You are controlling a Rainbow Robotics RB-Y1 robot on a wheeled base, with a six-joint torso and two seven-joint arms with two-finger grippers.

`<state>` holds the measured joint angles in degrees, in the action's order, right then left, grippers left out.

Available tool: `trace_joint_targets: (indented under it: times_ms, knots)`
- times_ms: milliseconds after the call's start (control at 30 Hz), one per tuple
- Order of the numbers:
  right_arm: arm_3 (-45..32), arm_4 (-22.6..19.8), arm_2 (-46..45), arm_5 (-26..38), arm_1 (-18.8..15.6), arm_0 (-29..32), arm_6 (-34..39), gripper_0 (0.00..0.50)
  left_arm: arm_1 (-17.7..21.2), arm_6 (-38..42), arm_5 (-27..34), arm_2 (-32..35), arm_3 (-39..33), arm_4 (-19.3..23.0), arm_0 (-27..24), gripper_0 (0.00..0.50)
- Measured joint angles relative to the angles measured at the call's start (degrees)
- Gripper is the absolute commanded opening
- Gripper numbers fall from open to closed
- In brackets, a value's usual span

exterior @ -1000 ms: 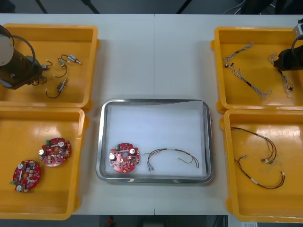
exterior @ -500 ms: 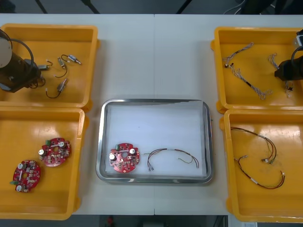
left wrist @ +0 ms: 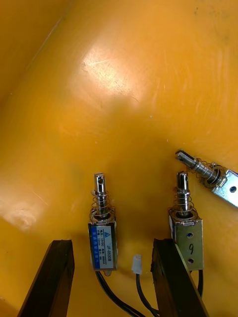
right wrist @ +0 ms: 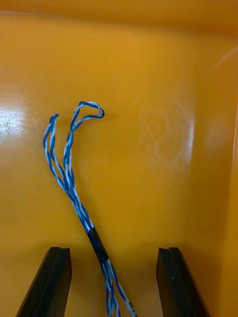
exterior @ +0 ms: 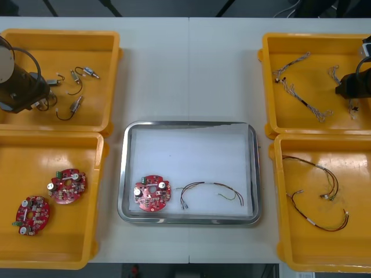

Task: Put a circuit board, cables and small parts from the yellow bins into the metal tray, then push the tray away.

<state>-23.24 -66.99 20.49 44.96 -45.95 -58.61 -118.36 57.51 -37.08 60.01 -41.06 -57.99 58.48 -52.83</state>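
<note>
Since a second ago the right end effector [right wrist: 114, 250] has slid a little towards the near side of its bin, and the left end effector [left wrist: 113, 243] has edged slightly outward; nothing else has shifted.

At the middle of the light worktop [exterior: 188, 69] sits the metal tray [exterior: 188, 124], white inside. One round red circuit board [exterior: 152, 193] lies in its near left corner, with a red and yellow cable [exterior: 211, 193] just beside it.

On the robot's left, the far yellow bin [exterior: 64, 35] holds small metal parts [left wrist: 103, 237]. The left end effector hovers low over them, fingers spread wide, one part lying loose between them and gripped by neither. The near left bin [exterior: 52, 258] holds two more circuit boards [exterior: 68, 185].

On the right, the far bin [exterior: 301, 37] holds twisted blue and white cables [right wrist: 74, 183]. The right end effector is low there, fingers wide apart, a cable running between them unclamped. The near right bin [exterior: 324, 263] holds red and black cables [exterior: 316, 197].
</note>
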Motion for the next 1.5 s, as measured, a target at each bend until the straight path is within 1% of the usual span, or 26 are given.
trace_joint_targets:
  times_ms: [200, 267, 300, 333, 367, 400, 433, 467, 500, 567, 933, 1033, 1100, 1167, 1233, 1500]
  knots:
    - [0.0, -0.3, 0.0, -0.4, 0.2, 0.0, 0.0, 0.500, 0.7, 0.0, -0.1, 0.1, 0.0, 0.0, 0.0, 0.461]
    - [0.0, -0.3, 0.0, -0.7, 0.4, 0.0, 0.0, 0.500, 1.0, 0.0, 0.1, 0.3, 0.0, 0.1, 0.0, 0.478]
    - [0.0, -0.3, 0.0, -0.7, 0.4, 0.0, 0.0, 0.442, 1.1, 0.0, 0.3, 0.5, 0.0, 0.2, 0.0, 0.480]
    - [0.0, -0.3, 0.0, -0.7, 0.4, 0.0, 0.0, 0.442, 1.1, 0.0, 0.6, 0.7, 0.0, 0.3, 0.0, 0.480]
    - [0.0, -0.3, 0.0, -0.7, 0.5, 0.0, 0.0, 0.236, 1.1, 0.0, 0.8, 1.1, 0.0, 0.4, 0.0, 0.482]
    - [0.0, -0.3, 0.0, -0.7, 0.5, 0.0, 0.0, 0.091, 1.1, 0.0, 1.0, 1.4, 0.0, 0.5, 0.0, 0.484]
    - [-0.1, -0.4, 0.0, -0.8, 0.5, 0.0, 0.0, 0.046, 1.2, 0.0, 1.1, 1.8, 0.0, 0.7, 0.0, 0.484]
    - [-0.1, -0.4, 0.0, -0.8, 0.6, 0.0, 0.0, 0.046, 1.2, 0.0, 1.1, 2.2, 0.0, 0.8, 0.0, 0.484]
    - [-0.1, -0.4, 0.0, -0.8, 0.6, 0.0, 0.0, 0.009, 1.2, 0.0, 1.2, 2.5, 0.0, 1.0, 0.0, 0.483]
    - [-0.1, -0.5, 0.0, -0.8, 0.7, 0.0, 0.0, 0.000, 1.2, 0.0, 1.2, 2.8, 0.0, 1.1, 0.0, 0.484]
    - [-0.2, -0.5, 0.0, -0.8, 0.8, 0.0, 0.0, 0.000, 1.2, -0.1, 1.3, 2.8, 0.5, 1.1, 0.1, 0.484]
    - [-0.9, 0.0, 0.0, 0.3, 0.6, 0.0, -0.4, 0.000, 1.2, -0.2, 1.3, 2.7, 0.6, 1.1, 0.2, 0.484]
    - [-2.6, 1.7, 0.0, 3.0, 0.2, 0.0, -1.7, 0.000, 1.2, -0.3, 1.2, 2.4, 0.6, 1.0, 0.2, 0.483]
    - [-5.1, 3.9, -0.2, 7.1, -0.4, 0.1, -2.8, 0.000, 1.2, -0.4, 1.2, 1.9, 0.6, 1.0, 0.2, 0.482]
    - [-7.8, 5.3, -1.1, 10.7, -1.1, 0.2, -3.0, 0.000, 1.3, -0.7, 1.1, 1.2, 0.7, 1.0, 0.2, 0.482]
    - [-15.1, 5.5, -4.5, 20.0, -3.9, 0.4, -3.0, 0.000, 1.3, -3.9, 0.8, -0.6, 1.0, 1.0, 0.2, 0.484]
